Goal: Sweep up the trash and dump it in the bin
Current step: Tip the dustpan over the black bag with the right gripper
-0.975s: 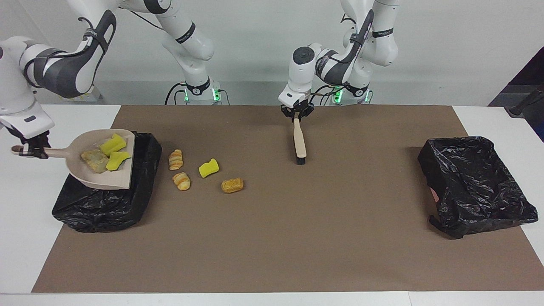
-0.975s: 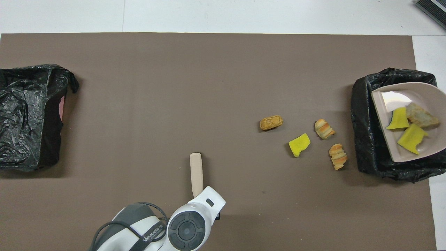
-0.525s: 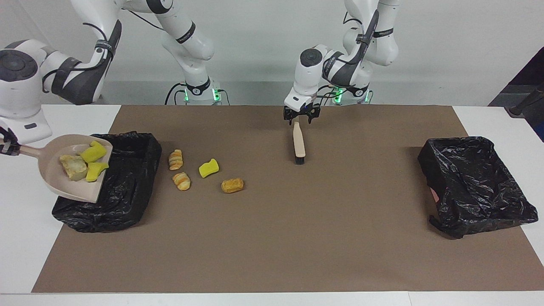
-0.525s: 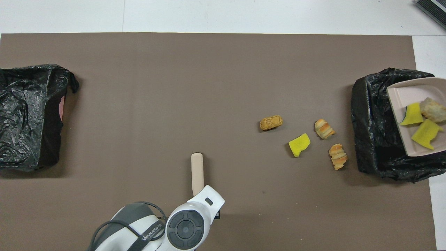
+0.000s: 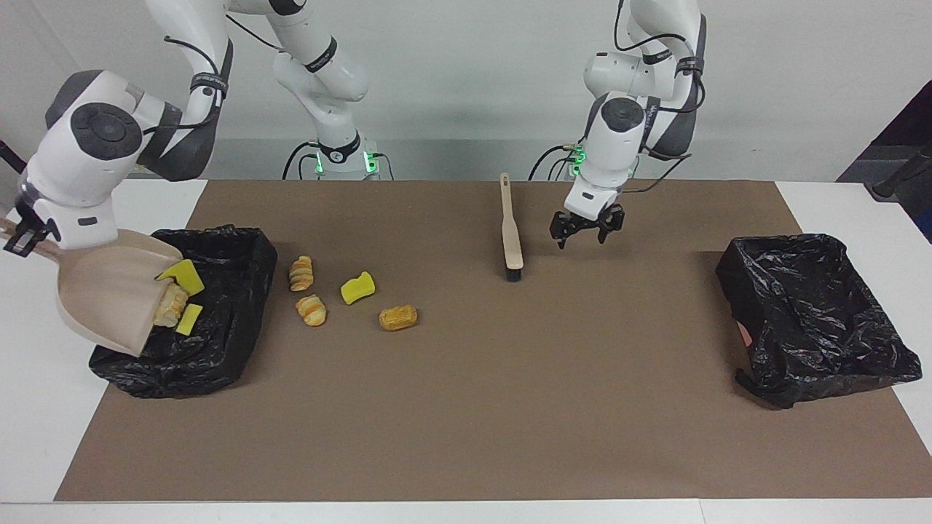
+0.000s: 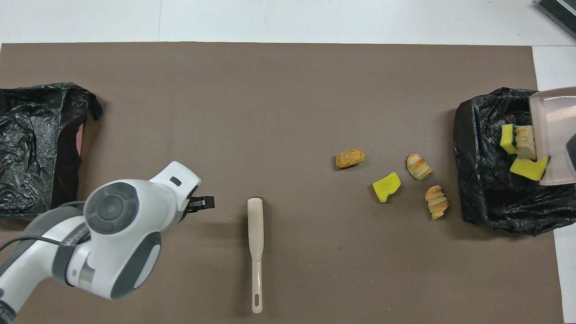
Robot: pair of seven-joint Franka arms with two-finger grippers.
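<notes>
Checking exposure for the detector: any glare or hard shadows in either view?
Overhead view: a bright reflection whitens the dustpan; the brush casts only a faint shadow. Facing view: soft shadows under the left gripper; bin liner shows small glints.

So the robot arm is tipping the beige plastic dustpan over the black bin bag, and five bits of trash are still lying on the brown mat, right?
Nearly. The right gripper does tip the beige plastic dustpan over the black bin bag, but only four bits lie on the brown mat, as the overhead view shows.

White arms point(image 5: 619, 138), grey joints, black cables, green base lights
</notes>
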